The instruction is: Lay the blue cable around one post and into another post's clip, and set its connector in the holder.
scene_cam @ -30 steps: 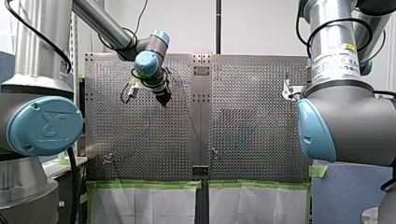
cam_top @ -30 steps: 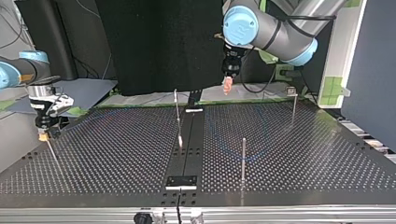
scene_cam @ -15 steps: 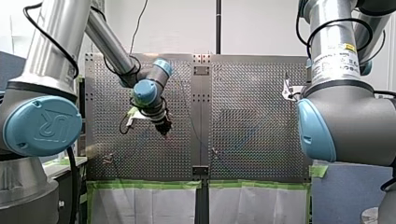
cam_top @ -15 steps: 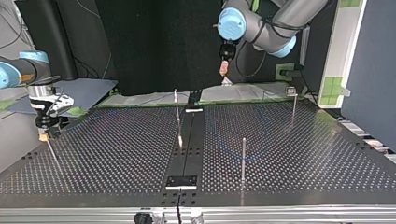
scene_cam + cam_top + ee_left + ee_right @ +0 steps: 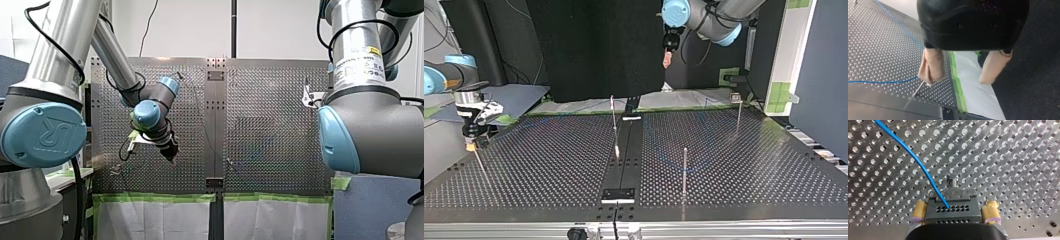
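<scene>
My left gripper (image 5: 958, 80) is drawing back beyond the perforated table (image 5: 749, 165) edge, its beige pads spread and empty. My right gripper (image 5: 954, 217) is pinching the connector (image 5: 953, 206), the blue cable (image 5: 915, 162) trailing across the table near a post (image 5: 684, 167).

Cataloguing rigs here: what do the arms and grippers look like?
Both arms are silver tubes with light blue joint caps and black cables; my left arm bears a UR logo, my right arm a yellow-marked label. My left gripper is black with beige pads; my right gripper has yellow pads.
</scene>
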Motion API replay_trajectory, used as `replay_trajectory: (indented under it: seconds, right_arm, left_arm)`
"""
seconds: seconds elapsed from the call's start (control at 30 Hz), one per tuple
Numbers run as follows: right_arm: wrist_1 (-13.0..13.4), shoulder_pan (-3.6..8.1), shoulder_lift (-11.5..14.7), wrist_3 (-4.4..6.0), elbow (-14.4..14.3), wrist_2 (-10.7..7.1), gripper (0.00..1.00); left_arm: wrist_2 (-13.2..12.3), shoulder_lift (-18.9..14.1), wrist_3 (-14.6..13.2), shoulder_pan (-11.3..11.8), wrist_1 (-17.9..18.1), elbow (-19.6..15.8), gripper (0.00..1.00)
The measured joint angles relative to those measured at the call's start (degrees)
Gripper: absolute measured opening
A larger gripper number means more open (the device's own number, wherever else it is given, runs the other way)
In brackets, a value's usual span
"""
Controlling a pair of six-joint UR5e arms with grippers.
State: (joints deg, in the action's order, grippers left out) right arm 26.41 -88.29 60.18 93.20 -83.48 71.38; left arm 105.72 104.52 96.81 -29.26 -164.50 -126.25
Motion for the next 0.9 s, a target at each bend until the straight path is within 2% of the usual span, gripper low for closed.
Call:
replay_trajectory:
  seconds: [0.37, 0.5, 0.9]
  right_arm:
    - [0.0, -0.05, 0.0, -0.19, 0.0, 0.0, 1.0]
    - [0.0, -0.07, 0.0, -0.2, 0.0, 0.0, 1.0]
    - [0.1, -0.08, 0.0, -0.2, 0.0, 0.0, 1.0]
  left_arm:
    - [-0.2, 0.0, -0.2, 0.0, 7.0, -6.9, 0.98]
    - [-1.2, 0.0, -0.6, 0.0, 9.3, -9.2, 0.98]
    - [-2.3, 0.0, -0.8, 0.0, 15.6, -10.5, 0.98]
